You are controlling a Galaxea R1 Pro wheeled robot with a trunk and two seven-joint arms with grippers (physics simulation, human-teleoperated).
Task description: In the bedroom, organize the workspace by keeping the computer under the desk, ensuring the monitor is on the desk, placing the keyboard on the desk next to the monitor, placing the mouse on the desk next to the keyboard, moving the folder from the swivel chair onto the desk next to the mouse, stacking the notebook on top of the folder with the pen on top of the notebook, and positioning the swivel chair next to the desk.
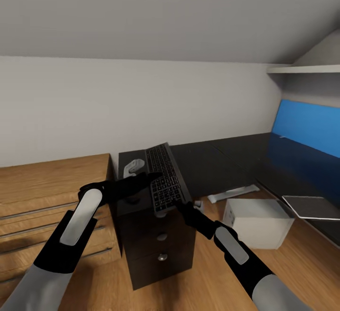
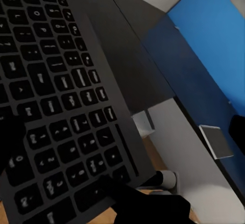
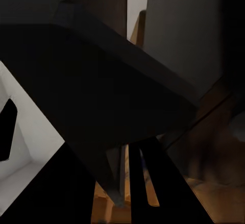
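Head view. The left arm reaches forward from 7 o'clock, forearm raised, its left gripper (image 1: 150,177) lying across the left edge of the keyboard (image 1: 164,177). The right arm rises from 5 o'clock, its right gripper (image 1: 182,205) meeting the keyboard's near right corner. Both sets of fingers are dark against dark keys; whether either is clenched on the keyboard or released cannot be told.

The keyboard is slim, with dark grey keys bearing pale legends inside a thin frame. Its long axis runs from 6 toward 12 o'clock, the near end tipped slightly toward 5, and that near end juts past the desk's front edge above the drawer unit (image 1: 158,247). In the left wrist view the keys (image 2: 56,101) are seen close up, with a dark fingertip (image 2: 115,187) at the keyboard's corner.

The desk (image 1: 222,160) has a matte black top and a blue back panel (image 1: 311,127). At 4 o'clock a light grey computer (image 1: 257,221) stands on the wood floor beside the desk; the monitor (image 1: 311,205) lies tilted at 3 o'clock on the desk's right wing.
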